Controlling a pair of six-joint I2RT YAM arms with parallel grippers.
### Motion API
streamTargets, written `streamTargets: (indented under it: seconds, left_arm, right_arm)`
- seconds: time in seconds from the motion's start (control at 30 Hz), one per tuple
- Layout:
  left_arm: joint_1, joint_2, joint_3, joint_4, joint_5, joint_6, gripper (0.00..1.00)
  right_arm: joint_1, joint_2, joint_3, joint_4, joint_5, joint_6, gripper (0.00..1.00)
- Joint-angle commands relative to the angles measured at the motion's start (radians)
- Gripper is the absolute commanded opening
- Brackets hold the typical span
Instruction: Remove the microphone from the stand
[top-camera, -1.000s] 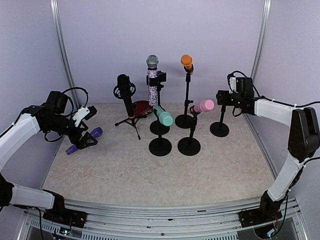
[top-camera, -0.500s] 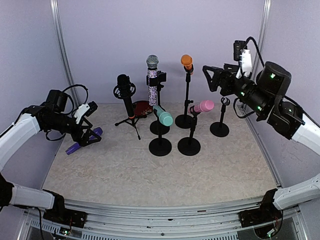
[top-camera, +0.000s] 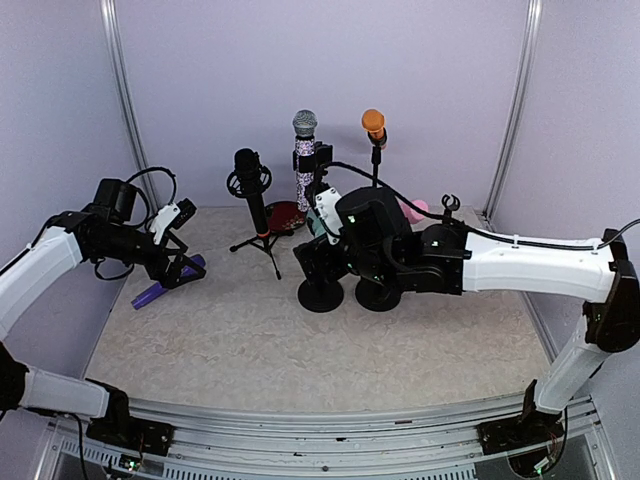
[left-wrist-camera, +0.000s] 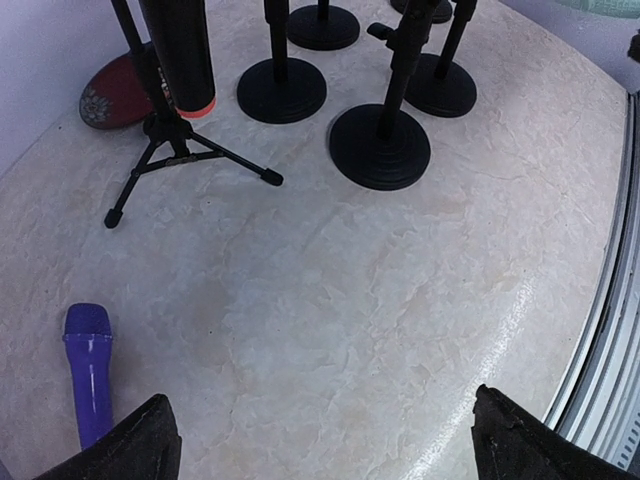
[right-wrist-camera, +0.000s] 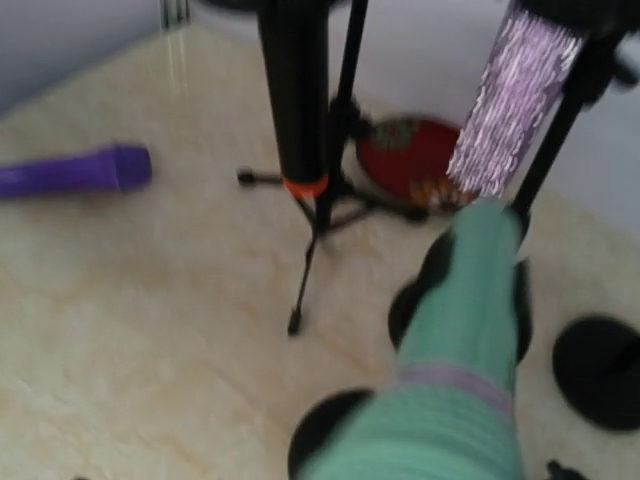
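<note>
A teal microphone (right-wrist-camera: 470, 330) sits tilted in a clip on a black round-base stand (top-camera: 320, 294). It fills the lower middle of the right wrist view, blurred and very close. My right gripper (top-camera: 312, 256) is at this microphone, which the arm mostly hides in the top view. Only faint dark tips show at the bottom edge of the right wrist view, wide apart with the microphone between them. My left gripper (top-camera: 185, 272) is open and empty (left-wrist-camera: 320, 440) low at the left. A purple microphone (top-camera: 160, 290) lies on the table beside it.
A black microphone on a tripod (top-camera: 250, 185), a glittery silver one (top-camera: 304, 160), an orange one (top-camera: 373, 122) and a pink one (top-camera: 412, 210) stand on their stands behind. An empty stand clip (top-camera: 447, 203) is at the right. A red disc (top-camera: 283, 213) lies at the back.
My right arm has swung across from the right to the middle, bringing its gripper to the teal microphone. My left gripper has stayed beside the purple microphone, drawing back slightly.
</note>
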Motion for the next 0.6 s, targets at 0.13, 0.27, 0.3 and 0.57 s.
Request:
streamTargets:
  seconds: [0.13,0.27,0.3,0.57]
  left_arm:
    - [-0.004,-0.026,-0.029,0.051,-0.004,-0.011,0.99]
    - [-0.004,-0.043,-0.038,0.08,-0.006,-0.028,0.99]
    - [-0.005,-0.044,-0.037,0.082,-0.001,-0.028,0.99]
    - [-0.006,-0.032,-0.023,0.097,0.017,-0.037,0.99]
  right_arm:
    - [-0.029,0.067,0.106,-0.117,0.021,0.084,0.85]
    - [-0.03,0.08,0.113,-0.12,0.011,0.092,0.68]
    - [-0.031,0.081,0.115,-0.121,0.009,0.092,0.64]
    - [-0.03,0.103,0.157,-0.164,0.023,0.096,0.39]
